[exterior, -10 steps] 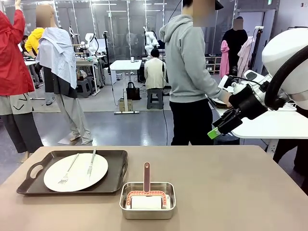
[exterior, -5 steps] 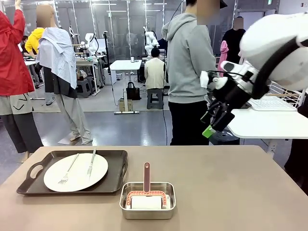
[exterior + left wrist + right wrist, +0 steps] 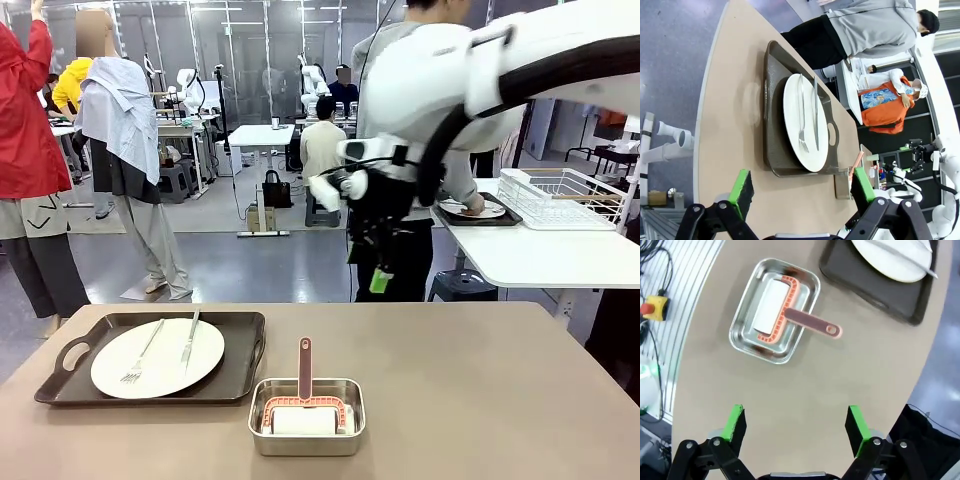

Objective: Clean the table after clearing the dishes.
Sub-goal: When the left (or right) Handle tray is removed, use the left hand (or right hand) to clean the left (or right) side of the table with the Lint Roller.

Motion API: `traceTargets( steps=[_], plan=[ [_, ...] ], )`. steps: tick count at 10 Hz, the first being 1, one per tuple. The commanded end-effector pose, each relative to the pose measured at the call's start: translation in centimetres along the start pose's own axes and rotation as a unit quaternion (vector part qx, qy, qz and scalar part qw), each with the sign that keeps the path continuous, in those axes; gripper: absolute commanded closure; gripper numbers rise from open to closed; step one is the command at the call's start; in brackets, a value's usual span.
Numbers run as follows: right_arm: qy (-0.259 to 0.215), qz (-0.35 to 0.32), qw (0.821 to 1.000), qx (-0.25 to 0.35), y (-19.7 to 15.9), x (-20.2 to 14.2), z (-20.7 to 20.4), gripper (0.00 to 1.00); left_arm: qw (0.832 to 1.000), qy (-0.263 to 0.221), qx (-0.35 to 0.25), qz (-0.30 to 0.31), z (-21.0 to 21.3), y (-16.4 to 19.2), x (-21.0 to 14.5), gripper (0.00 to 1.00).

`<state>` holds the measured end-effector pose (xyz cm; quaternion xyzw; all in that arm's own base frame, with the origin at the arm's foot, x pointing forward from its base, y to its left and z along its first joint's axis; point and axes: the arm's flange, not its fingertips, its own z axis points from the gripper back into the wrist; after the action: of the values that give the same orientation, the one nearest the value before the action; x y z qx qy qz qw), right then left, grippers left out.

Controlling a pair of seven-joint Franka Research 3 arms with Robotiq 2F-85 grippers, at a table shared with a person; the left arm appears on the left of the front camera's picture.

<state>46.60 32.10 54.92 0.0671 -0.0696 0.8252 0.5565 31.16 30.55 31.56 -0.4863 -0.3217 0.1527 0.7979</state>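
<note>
Nearest on the brown bench (image 3: pixel 480 400) sits a steel pan (image 3: pixel 306 432) holding a pink-handled brush (image 3: pixel 304 368). To its left a dark tray (image 3: pixel 243 355) carries a white plate (image 3: pixel 158 357), fork (image 3: pixel 143 352) and knife (image 3: pixel 189 340). The left jaws and right jaws are released, grasping nothing. Beyond, on a white table (image 3: pixel 540 260), a person's hand (image 3: pixel 470 203) partly hides a second tray (image 3: pixel 508 217). The right arm (image 3: pixel 450 70), blurred, has swung from the far right to the middle.

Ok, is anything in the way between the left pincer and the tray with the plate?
Nothing visible: the left pincer is open over bare table, tray and plate lie ahead, the steel pan off to the side.
</note>
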Motion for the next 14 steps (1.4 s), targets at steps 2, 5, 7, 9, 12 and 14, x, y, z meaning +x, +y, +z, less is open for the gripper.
traceTargets(
  steps=[2,5,7,9,12,14],
  plan=[
    [0.047,-0.018,0.999,0.018,-4.1,4.4,-2.4,0.00,1.000,0.002,0.002,0.000,0.3,0.1,-0.2,0.00],
    [0.038,-0.075,0.993,0.080,-5.9,7.8,-6.4,0.00,1.000,0.002,0.002,0.000,0.3,0.1,-0.2,0.00],
    [0.035,-0.090,0.989,0.110,-6.5,8.1,-8.8,0.00,1.000,0.002,0.002,0.000,0.3,0.1,-0.2,0.00],
    [0.034,-0.077,0.992,0.094,-5.6,7.3,-8.9,0.00,1.000,0.002,0.002,0.000,0.3,0.1,-0.2,0.00],
    [0.034,-0.077,0.992,0.094,-5.6,7.3,-8.9,0.00,1.000,0.002,0.002,0.000,0.3,0.1,-0.2,0.00],
    [0.008,-0.103,0.985,0.135,-7.4,5.5,-8.6,0.00,1.000,0.002,0.002,0.000,0.3,0.1,-0.2,0.00]
  ],
)
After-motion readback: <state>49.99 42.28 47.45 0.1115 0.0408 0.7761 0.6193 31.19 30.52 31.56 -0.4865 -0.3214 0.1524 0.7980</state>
